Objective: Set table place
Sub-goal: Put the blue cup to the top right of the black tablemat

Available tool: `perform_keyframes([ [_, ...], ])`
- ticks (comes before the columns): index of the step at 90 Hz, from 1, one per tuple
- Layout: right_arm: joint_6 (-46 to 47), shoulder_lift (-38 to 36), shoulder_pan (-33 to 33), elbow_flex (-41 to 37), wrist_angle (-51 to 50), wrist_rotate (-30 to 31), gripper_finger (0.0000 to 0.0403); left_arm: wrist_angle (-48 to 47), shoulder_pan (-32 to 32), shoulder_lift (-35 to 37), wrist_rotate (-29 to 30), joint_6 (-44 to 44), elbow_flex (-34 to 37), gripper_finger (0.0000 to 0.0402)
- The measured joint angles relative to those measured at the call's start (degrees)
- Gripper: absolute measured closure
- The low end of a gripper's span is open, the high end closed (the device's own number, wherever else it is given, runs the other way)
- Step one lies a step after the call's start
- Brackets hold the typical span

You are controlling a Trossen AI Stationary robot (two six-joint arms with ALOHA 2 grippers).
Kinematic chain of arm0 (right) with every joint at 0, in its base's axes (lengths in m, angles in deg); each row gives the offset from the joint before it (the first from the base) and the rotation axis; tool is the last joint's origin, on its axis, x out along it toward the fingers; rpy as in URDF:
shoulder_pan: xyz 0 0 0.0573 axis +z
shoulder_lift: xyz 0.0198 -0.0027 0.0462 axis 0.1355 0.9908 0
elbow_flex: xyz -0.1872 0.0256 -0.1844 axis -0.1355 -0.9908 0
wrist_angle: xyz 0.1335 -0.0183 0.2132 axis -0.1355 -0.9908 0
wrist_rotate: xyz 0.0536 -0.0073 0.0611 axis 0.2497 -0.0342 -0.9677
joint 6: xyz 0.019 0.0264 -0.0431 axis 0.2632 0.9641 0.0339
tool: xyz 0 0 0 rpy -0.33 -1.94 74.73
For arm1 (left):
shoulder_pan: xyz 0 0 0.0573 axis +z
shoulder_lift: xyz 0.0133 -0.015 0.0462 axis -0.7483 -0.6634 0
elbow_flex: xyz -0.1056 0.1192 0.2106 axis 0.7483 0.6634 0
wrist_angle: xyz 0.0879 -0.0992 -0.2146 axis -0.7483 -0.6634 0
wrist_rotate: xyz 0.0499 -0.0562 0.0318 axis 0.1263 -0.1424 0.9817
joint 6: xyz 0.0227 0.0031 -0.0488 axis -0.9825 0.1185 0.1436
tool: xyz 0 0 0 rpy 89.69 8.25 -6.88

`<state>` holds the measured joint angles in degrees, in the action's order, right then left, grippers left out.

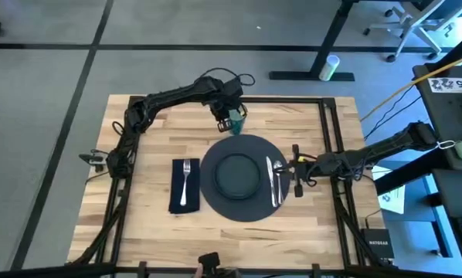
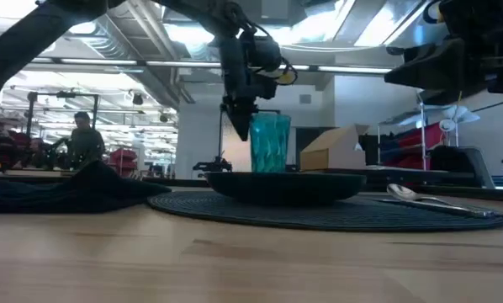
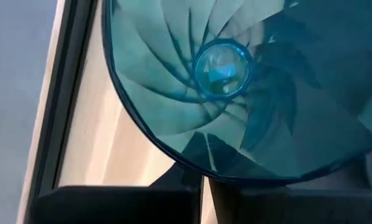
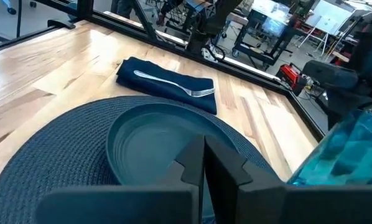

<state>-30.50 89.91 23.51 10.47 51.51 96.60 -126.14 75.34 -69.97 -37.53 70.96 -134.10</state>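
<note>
Cup (image 1: 235,120): it is beside the left pincer (image 1: 225,117), not held by it, at the far side of the bench (image 1: 161,123), just past the mat (image 1: 215,202). From the low view its foot cannot be seen, and it cannot be told if it is down on the wood.
Left pincer: it is beside the cup, with the fingers close together and both outside.
Right pincer (image 1: 296,171): it is held over the mat's right edge, by the knife (image 1: 270,180) and spoon (image 1: 279,179). The fingers are seen close together, with nothing held.
Plate (image 1: 236,174): it is set in the middle of the mat, where food is put.
Napkin (image 1: 185,185): it is laid left of the mat, with the fork (image 1: 185,179) on top.
Job: it looks nearly done; only the cup is thought to be left.
</note>
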Motion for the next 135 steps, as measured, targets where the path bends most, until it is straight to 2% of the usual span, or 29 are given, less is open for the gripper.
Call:
perform_keyframes([
  [40,0.0,0.0,0.0,0.0,0.0,0.0,0.0403,5.2,-0.7,0.0,-0.6,-0.9,0.0,0.0401],
  [52,0.0,0.0,0.0,0.0,0.0,0.0,0.0403,7.8,-0.7,-0.4,-2.8,-0.9,0.0,0.0401],
  [98,0.0,0.0,0.0,0.0,0.0,0.0,0.0403,15.9,-2.3,-2.7,-4.9,-0.8,0.2,0.0401],
  [104,0.0,0.0,0.0,0.0,-0.1,0.0,0.0403,16.8,-2.3,-2.8,-4.1,-0.2,0.2,0.0401],
  [116,0.0,0.0,0.0,0.0,-0.2,0.0,0.0403,19.7,-1.2,-2.8,1.6,2.5,0.2,0.0401],
  [135,0.0,0.0,0.0,0.0,-0.3,0.0,0.0403,23.1,1.3,-2.8,2.0,3.7,0.2,0.0401],
])
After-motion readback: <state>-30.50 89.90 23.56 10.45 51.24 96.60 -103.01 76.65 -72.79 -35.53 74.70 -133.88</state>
